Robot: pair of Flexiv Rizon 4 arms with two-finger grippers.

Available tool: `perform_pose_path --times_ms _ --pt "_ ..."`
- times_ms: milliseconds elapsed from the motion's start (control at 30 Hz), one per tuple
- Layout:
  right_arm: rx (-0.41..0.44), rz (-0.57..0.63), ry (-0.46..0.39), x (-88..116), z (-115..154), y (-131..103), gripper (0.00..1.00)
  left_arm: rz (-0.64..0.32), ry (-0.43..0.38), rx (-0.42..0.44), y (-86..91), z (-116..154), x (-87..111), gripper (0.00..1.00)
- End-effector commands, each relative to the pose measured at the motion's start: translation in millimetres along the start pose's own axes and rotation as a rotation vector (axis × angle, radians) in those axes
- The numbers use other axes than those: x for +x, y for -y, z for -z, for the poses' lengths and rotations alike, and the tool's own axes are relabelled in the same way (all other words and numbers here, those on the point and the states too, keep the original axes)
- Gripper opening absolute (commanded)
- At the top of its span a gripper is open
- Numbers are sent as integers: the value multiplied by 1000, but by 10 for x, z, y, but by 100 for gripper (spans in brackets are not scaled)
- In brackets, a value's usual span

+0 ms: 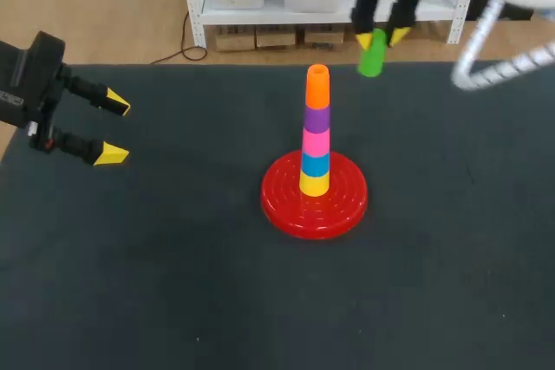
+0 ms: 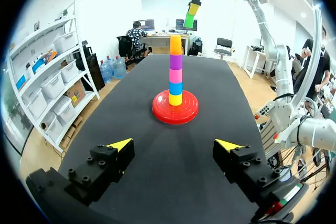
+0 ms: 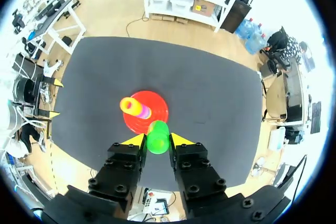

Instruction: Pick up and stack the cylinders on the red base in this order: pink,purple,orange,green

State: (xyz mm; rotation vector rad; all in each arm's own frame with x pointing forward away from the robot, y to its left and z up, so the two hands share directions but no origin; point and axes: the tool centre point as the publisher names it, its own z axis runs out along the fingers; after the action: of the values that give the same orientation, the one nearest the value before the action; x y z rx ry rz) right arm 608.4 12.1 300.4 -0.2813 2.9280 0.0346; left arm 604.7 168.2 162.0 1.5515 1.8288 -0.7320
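High near the orange-topped stack (image 1: 316,127) on red base (image 1: 282,204), right jaws clamped on green cylinder (image 1: 371,60), left jaws apart

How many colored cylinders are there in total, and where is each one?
6. Five are stacked on the red base: yellow, blue, pink, purple, orange from bottom to top. The green cylinder is held in the right gripper.

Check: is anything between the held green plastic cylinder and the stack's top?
Nothing visible. The right gripper holds the green plastic cylinder in the air; the topmost orange cylinder is uncovered, and the open left gripper sits far aside.
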Motion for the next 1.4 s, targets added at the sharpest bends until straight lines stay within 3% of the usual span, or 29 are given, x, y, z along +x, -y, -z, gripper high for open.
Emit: perform_pose_path --times_ms 33,267,1400 --pt "36 6 -92 -158 -89 -238 0 -3 5 -2 0 -5 14 100" --pt "56 10 -112 -231 -215 -358 0 -3 5 -2 0 -5 14 100" --pt "52 -6 -131 -363 -316 -456 0 -3 5 -2 0 -5 14 100"
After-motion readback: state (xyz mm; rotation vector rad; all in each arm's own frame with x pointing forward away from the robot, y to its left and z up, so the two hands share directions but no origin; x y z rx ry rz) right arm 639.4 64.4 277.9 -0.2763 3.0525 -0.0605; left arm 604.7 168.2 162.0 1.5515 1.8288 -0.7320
